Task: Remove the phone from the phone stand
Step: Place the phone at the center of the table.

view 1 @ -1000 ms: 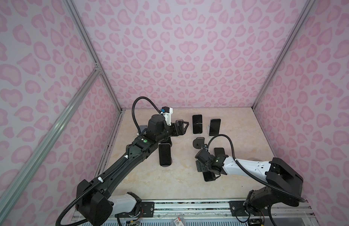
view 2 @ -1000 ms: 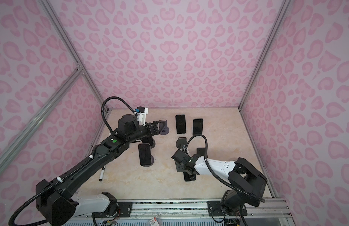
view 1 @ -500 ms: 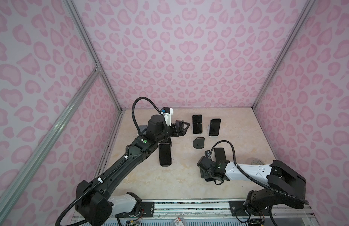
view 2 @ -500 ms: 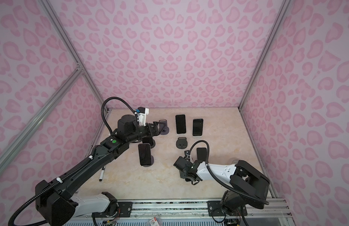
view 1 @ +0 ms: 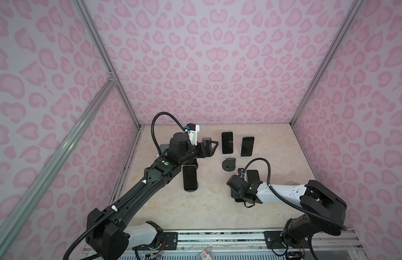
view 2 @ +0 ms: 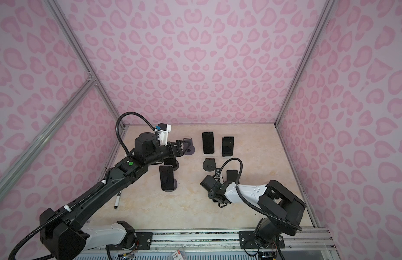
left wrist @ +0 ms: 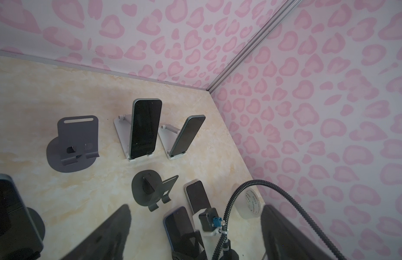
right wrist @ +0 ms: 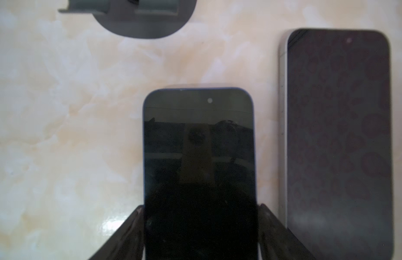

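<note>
Between the fingers [right wrist: 128, 229] of the right gripper [right wrist: 200, 206] sits the phone [right wrist: 199, 146]. The jaws are set close and meet its two long edges, one on each side, in a closed grip across its width. The phone has a dark screen facing upward and a blue rim, and its top end projects ahead of the fingertips. It rests on the table [right wrist: 60, 112]. Ahead of the gripper, apart from the phone, stands the empty dark phone stand [right wrist: 139, 20]. Just beside one finger lies a silver-edged phone [right wrist: 337, 135], flat. The left gripper [view 1: 212, 145] has its jaws wide apart with nothing between them, and it is well apart from the right gripper. Both top views hide the grip beneath the right wrist; only the wrist views show it. The left wrist view adds a tape roll [left wrist: 249, 202] near the silver-edged phone.
</note>
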Robot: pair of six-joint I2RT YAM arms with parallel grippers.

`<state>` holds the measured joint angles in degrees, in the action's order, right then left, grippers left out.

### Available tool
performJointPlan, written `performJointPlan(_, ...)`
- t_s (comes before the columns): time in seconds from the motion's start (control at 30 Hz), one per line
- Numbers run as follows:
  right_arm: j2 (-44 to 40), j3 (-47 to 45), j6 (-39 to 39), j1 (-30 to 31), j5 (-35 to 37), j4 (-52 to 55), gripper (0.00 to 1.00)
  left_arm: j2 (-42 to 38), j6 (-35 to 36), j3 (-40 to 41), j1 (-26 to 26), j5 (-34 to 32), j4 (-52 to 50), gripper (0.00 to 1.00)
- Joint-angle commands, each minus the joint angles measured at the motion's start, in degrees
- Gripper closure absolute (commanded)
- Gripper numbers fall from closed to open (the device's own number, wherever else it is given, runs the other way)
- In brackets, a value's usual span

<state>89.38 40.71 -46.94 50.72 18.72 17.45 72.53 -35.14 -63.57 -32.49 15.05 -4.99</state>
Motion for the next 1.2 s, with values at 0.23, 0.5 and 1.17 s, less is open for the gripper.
performJointPlan(0.23, 1.58, 1.91, -2.2, -0.45, 3.34, 6.14, 0.27, -1.07, -0.01, 0.06, 0.06, 0.42, 1.98, 0.07)
performJointPlan(0.5, -2.62, 8.63, 0.31, 3.63, 7.63, 12.39, 0.13, -1.7, 0.22, 0.03, 0.14, 0.29, 1.98, 0.07)
performJointPlan(1.17, 6.56, 28.27, 20.61, -8.96, -1.26, 6.57, 0.01, -4.68, 0.69, 0.93, 0.92, -3.69, 1.83, 0.06)
